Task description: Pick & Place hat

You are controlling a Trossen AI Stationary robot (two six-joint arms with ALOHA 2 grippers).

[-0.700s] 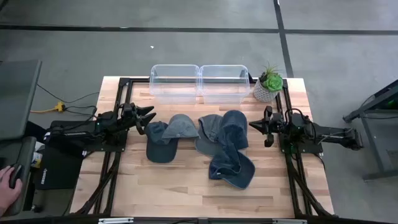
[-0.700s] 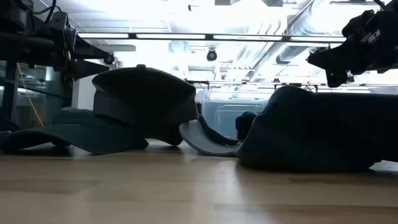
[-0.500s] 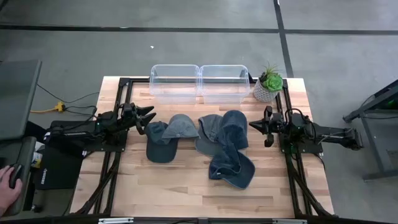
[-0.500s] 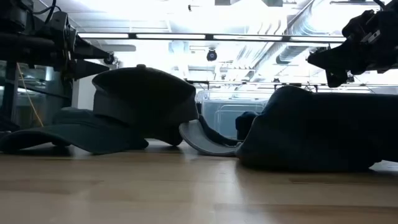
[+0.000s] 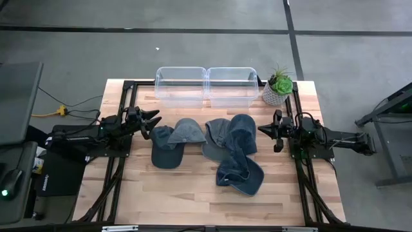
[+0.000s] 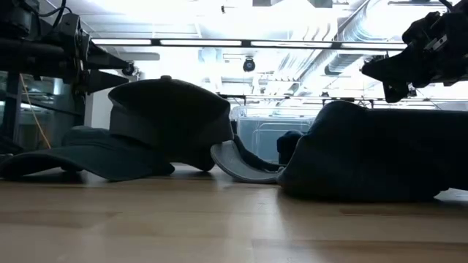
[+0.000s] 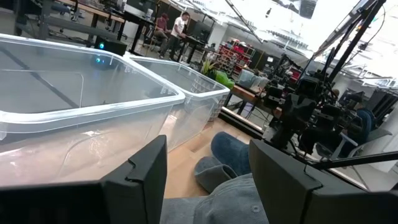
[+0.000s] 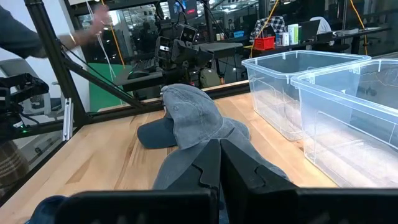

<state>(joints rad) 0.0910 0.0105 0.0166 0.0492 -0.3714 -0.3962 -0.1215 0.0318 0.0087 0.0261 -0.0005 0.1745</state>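
Observation:
Several dark blue-grey caps lie on the table's middle. One cap point(image 5: 168, 147) rests on its brim at the left, with a second crown point(image 5: 187, 131) against it. A pile of caps point(image 5: 235, 149) lies to the right and reaches toward the near edge. My left gripper point(image 5: 154, 122) is open and hovers just left of the left caps; in its wrist view the gripper point(image 7: 208, 180) has a grey cap point(image 7: 239, 202) below it. My right gripper point(image 5: 265, 131) is shut and hangs just right of the pile; in its wrist view the gripper point(image 8: 219, 163) points across the caps point(image 8: 189, 115).
Two clear plastic bins point(image 5: 181, 86) point(image 5: 232, 86) stand side by side at the table's far edge. A potted plant point(image 5: 279, 87) stands at the far right corner. Bare wood lies along the near edge point(image 5: 193, 200). A person's blurred hand point(image 8: 93, 25) shows in the room beyond.
Both arms and the caps have kept still. A person's hand on the desk beyond the table's left edge has gone from the high view.

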